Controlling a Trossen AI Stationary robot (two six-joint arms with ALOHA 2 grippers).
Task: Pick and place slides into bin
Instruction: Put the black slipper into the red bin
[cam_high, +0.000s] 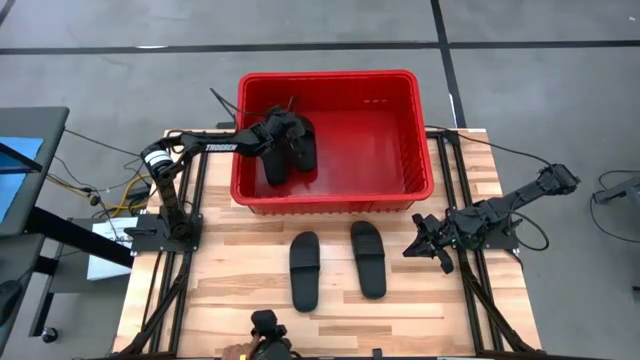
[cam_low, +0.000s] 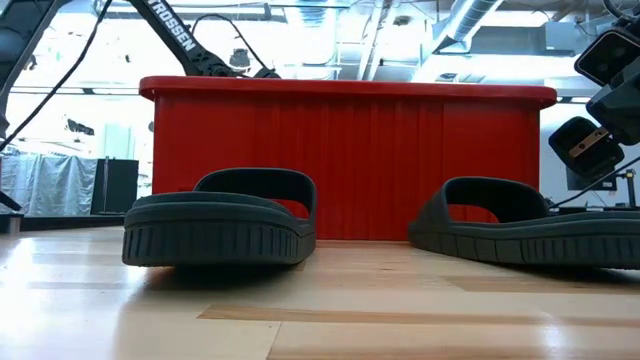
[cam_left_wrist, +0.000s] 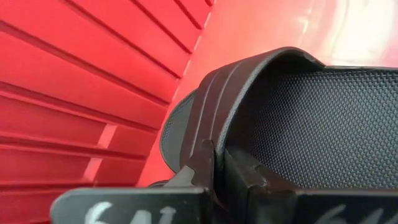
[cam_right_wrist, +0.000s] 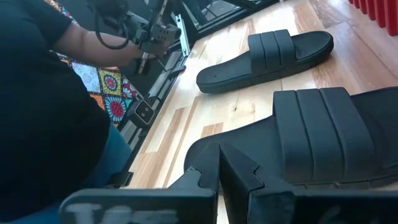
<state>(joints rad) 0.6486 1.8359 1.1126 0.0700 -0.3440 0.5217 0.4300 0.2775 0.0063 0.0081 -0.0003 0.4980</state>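
Observation:
The red bin (cam_high: 420, 130) stands at the table's far middle. My left gripper (cam_high: 285, 135) reaches into its left half, shut on a black slide (cam_high: 303, 150). A second slide (cam_high: 274, 165) lies beside it in the bin. Two more slides lie sole-down on the table in front of the bin, one to the left (cam_high: 305, 270) and one to the right (cam_high: 368, 258). They fill the low view (cam_low: 220, 225) (cam_low: 520, 235). My right gripper (cam_high: 425, 240) is shut and empty, just right of the right slide (cam_right_wrist: 329, 137). My left gripper pinches the edge of the slide's ribbed strap (cam_left_wrist: 208, 134) between its two fingers. The fingers (cam_left_wrist: 242, 171) point across the width of the slide. The slide is inside the bin near the left wall. I cannot tell whether it rests on the bin's floor.
A person in dark clothes sits at the table's near edge (cam_right_wrist: 43, 93), with a hand on a black device (cam_high: 268, 325). Black rails run along both table sides (cam_high: 190, 230). Bare wood shows between the table slides and the near edge (cam_high: 400, 320).

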